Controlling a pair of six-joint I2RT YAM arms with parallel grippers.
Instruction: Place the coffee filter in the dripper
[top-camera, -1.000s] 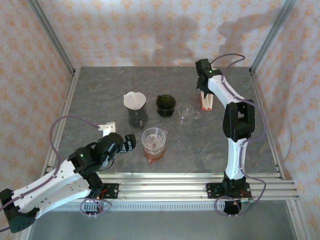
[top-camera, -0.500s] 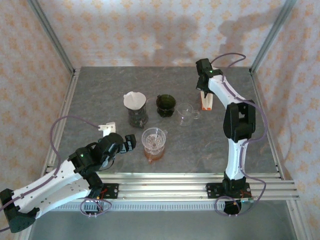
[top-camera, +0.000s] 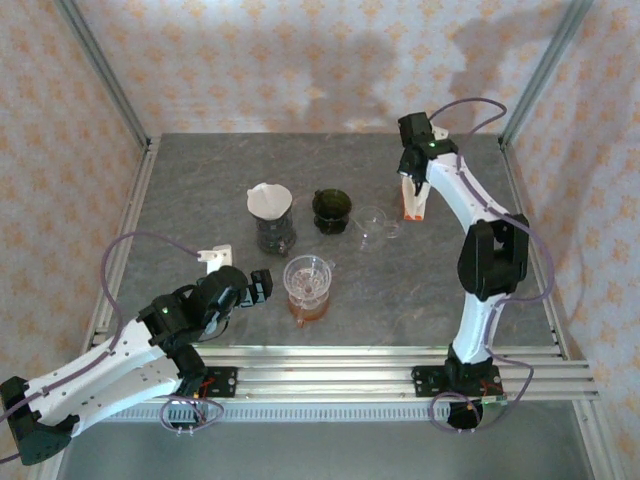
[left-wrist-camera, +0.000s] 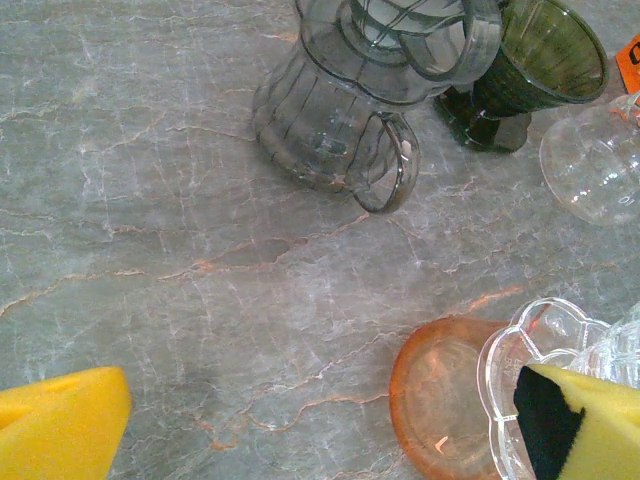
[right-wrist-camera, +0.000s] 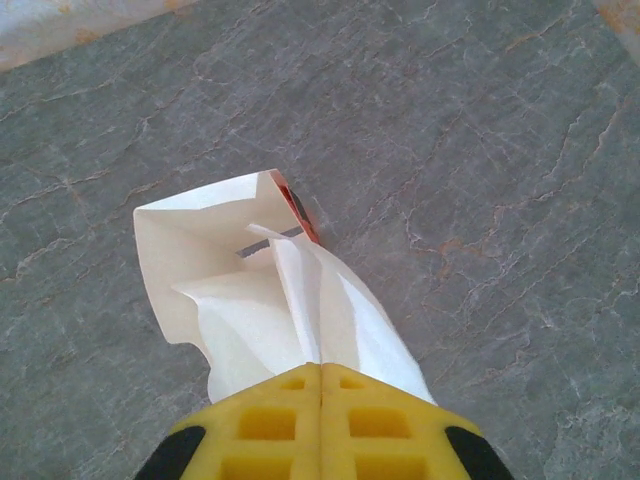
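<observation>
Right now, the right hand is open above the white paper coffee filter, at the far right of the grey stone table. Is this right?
Not quite. The right hand is shut on the white paper coffee filter, not open above it; the right wrist view shows its yellow fingers pressed together on the paper.
</observation>
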